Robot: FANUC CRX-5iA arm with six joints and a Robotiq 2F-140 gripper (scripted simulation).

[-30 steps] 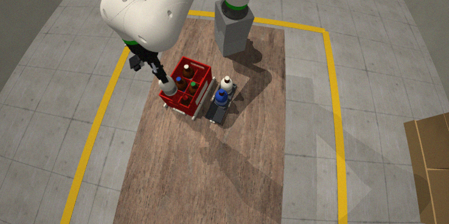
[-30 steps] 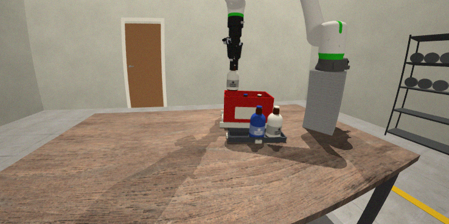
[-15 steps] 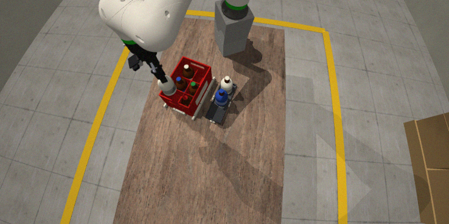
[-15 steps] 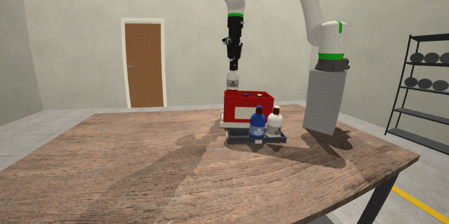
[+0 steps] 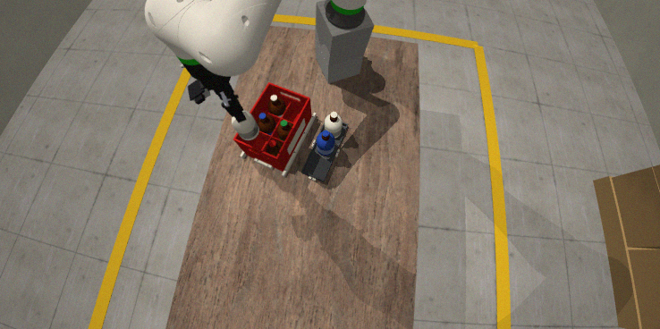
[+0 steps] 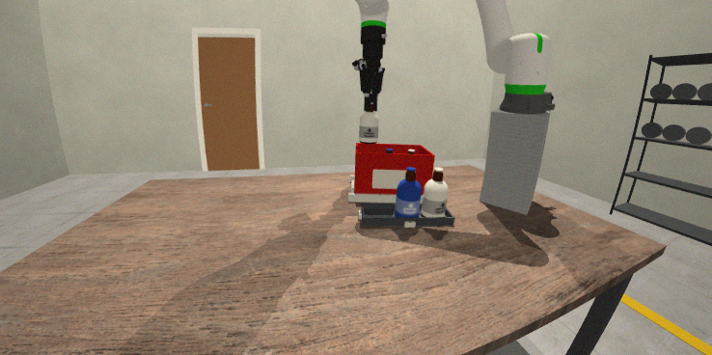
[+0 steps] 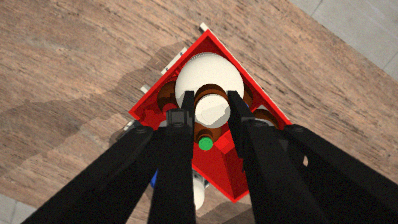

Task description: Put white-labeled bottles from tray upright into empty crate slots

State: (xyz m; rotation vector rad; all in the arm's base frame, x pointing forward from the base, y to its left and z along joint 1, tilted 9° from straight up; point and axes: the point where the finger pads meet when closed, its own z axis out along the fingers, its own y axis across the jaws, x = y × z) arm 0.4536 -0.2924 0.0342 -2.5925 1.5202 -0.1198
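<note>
My gripper [image 5: 238,115] [image 6: 369,106] [image 7: 210,105] is shut on the neck of a white-labeled bottle [image 5: 246,130] [image 6: 369,128] [image 7: 209,72]. The bottle hangs upright just above the rim of the red crate [image 5: 261,153] [image 6: 366,168] [image 7: 215,167], over its near-left corner in the top view. The crate holds brown bottles with white [image 5: 276,105], blue [image 5: 266,123], green [image 5: 283,129] [image 7: 205,144] and red [image 5: 273,146] caps. Another white-labeled bottle [image 5: 333,126] [image 6: 435,195] and a blue bottle [image 5: 325,143] [image 6: 408,195] stand on the dark tray [image 5: 317,167] [image 6: 377,218]. The slot floor under the held bottle is hidden.
The tray lies close beside the crate's long side, and both look level. The grey robot pedestal [image 5: 344,51] [image 6: 515,157] stands behind the tray in the top view. The crate's far-right corner shows no bottle in that view.
</note>
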